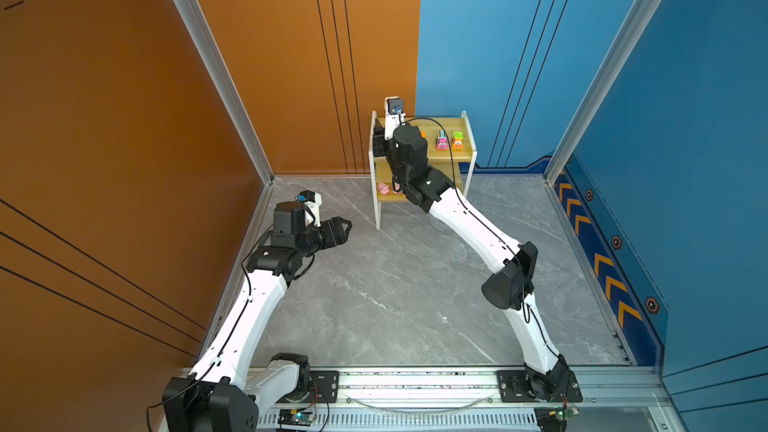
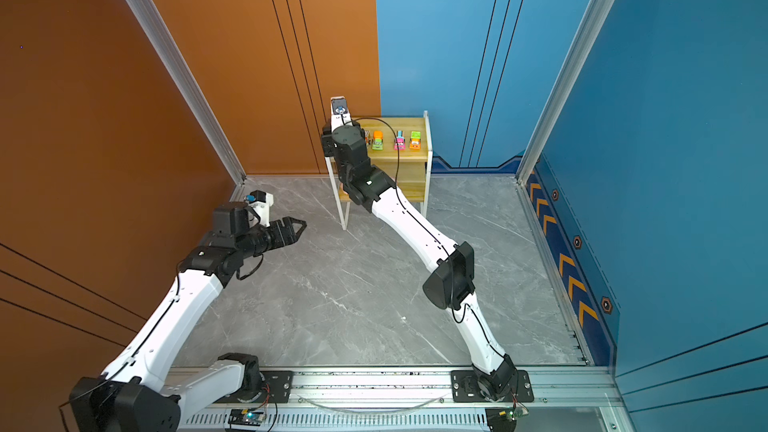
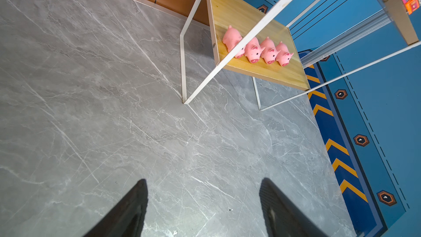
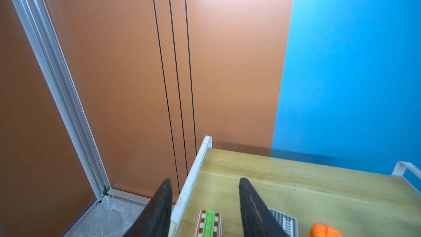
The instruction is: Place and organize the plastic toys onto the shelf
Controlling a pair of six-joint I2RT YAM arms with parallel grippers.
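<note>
We see a grey marbled surface (image 1: 395, 284) closed in by an orange wall (image 1: 124, 76) from 9 to 12 o'clock and a blue wall (image 1: 498, 35) from 12 round to 3. Aluminium posts stand at the corners, and a band of orange chevrons (image 1: 582, 222) runs along the 3 o'clock edge. The shelf (image 1: 453, 126) stands at 12 o'clock against the back wall. Four pink pigs (image 3: 252, 50) stand close side by side in a row on its lower board, and the trucks (image 2: 399, 140) are lined up on its upper board. The right gripper (image 4: 205, 180) hangs over the 9 o'clock end of the upper board with its jaws apart. A green-striped truck (image 4: 209, 224) lies loose between them, touching neither finger. The left gripper (image 3: 203, 180) hovers above the surface near 10 o'clock, well apart from the shelf, its jaws spread wide around nothing.
</note>
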